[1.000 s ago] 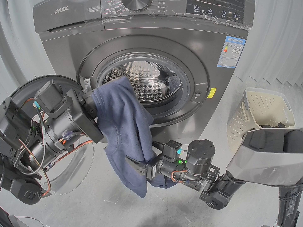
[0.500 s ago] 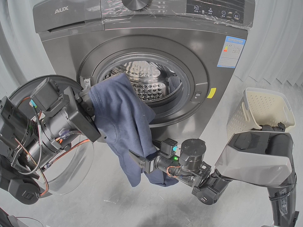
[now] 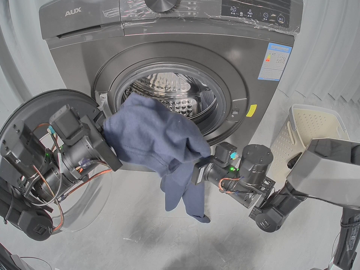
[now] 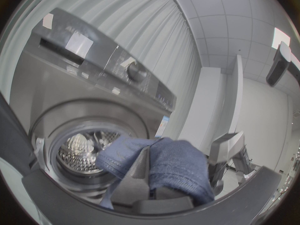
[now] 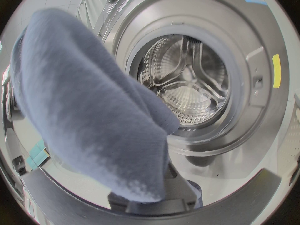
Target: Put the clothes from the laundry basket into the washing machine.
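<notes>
A dark blue garment (image 3: 153, 135) hangs bunched in front of the washing machine's open drum (image 3: 172, 90), with one end dangling toward the floor. My left gripper (image 3: 107, 126) is shut on its left edge, at the left side of the door opening. In the left wrist view one grey finger (image 4: 140, 172) presses into the blue garment (image 4: 178, 160). My right gripper (image 3: 200, 165) is shut on the garment's right side, below the drum's lower rim. The cloth (image 5: 87, 110) drapes over that gripper (image 5: 156, 191), with the drum (image 5: 187, 82) beyond.
The machine's round door (image 3: 33, 105) stands swung open at the left, behind my left arm. A cream laundry basket (image 3: 318, 124) stands on the floor at the right of the machine, partly hidden by my right arm. Grey floor lies below.
My right gripper has moved right and shut on the garment, so the cloth now bunches between both grippers, with one end still hanging long. The left gripper dropped slightly.
</notes>
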{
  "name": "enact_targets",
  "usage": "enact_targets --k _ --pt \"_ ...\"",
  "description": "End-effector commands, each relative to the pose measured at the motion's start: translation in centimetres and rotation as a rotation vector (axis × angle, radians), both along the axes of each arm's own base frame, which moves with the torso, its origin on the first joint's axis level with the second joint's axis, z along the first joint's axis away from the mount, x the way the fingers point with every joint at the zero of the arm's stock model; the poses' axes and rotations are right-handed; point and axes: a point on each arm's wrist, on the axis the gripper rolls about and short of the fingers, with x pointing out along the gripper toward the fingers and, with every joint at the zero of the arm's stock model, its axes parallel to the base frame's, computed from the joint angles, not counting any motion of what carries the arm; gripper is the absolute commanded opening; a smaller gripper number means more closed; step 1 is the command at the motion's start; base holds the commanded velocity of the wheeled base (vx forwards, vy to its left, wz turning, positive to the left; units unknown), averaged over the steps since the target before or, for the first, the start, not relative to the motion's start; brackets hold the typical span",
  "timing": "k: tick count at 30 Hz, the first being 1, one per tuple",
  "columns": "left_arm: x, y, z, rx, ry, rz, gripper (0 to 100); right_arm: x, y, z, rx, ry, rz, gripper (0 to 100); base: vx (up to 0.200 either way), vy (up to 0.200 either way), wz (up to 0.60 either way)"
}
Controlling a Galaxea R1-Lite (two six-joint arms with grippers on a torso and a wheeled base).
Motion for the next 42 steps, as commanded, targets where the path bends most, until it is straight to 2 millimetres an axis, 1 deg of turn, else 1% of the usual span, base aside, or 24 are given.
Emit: enact_targets --k 1,2,4,5,10,14,16,19,20,23,31,32,36,42 --pt "2.0 0.4 -4.4 0.085 0.155 0.047 0 -0.7 -2.4 4.3 0.062 -0.064 -0.053 0 0.0 0.0 0.0" --pt "2.6 0.5 -5.6 0.108 0.198 0.056 0 -0.8 -2.5 4.6 0.066 -0.069 -0.057 0 0.0 0.0 0.0" --pt "3.4 0.5 -7.0 0.131 0.24 0.069 0 -1.0 -2.8 4.9 0.069 -0.072 -0.057 0 0.0 0.0 0.0" --pt "3.6 0.5 -7.2 0.134 0.247 0.072 0 -1.1 -2.8 5.0 0.07 -0.073 -0.057 0 0.0 0.0 0.0" --pt "4.3 1.2 -9.7 0.174 0.332 0.102 0 -1.2 -2.9 5.3 0.075 -0.079 -0.057 0 0.0 0.0 0.0" --pt "5.1 1.6 -12.3 0.26 0.371 0.126 0 -1.3 -2.7 5.4 0.078 -0.082 -0.052 0 0.0 0.0 0.0" --pt "5.2 1.6 -13.2 0.291 0.381 0.117 0 -1.3 -2.6 5.5 0.081 -0.086 -0.048 0 0.0 0.0 0.0" --pt "4.6 1.7 -14.7 0.346 0.421 0.073 0 -1.6 -2.4 5.5 0.081 -0.084 -0.04 0 0.0 0.0 0.0" --pt "4.6 1.7 -14.7 0.346 0.421 0.073 0 -1.6 -2.4 5.5 0.081 -0.084 -0.04 0 0.0 0.0 0.0" --pt "4.7 1.6 -15.6 0.369 0.433 0.063 0 -1.7 -2.3 5.4 0.078 -0.081 -0.036 0 0.0 0.0 0.0" --pt "4.8 1.9 -15.5 0.367 0.431 0.055 0 -1.7 -2.2 5.4 0.079 -0.082 -0.034 0 0.0 0.0 0.0" --pt "4.7 2.0 -15.6 0.368 0.433 0.05 100 -1.6 -2.2 5.3 0.078 -0.081 -0.036 0 0.0 0.0 0.0" --pt "4.8 1.9 -15.6 0.366 0.434 0.048 100 -1.5 -2.3 5.3 0.078 -0.081 -0.039 0 0.0 0.0 0.0" --pt "3.6 2.0 -16.2 0.391 0.474 0.027 100 -1.2 -2.4 5.1 0.073 -0.079 -0.048 0 0.0 0.0 0.0"
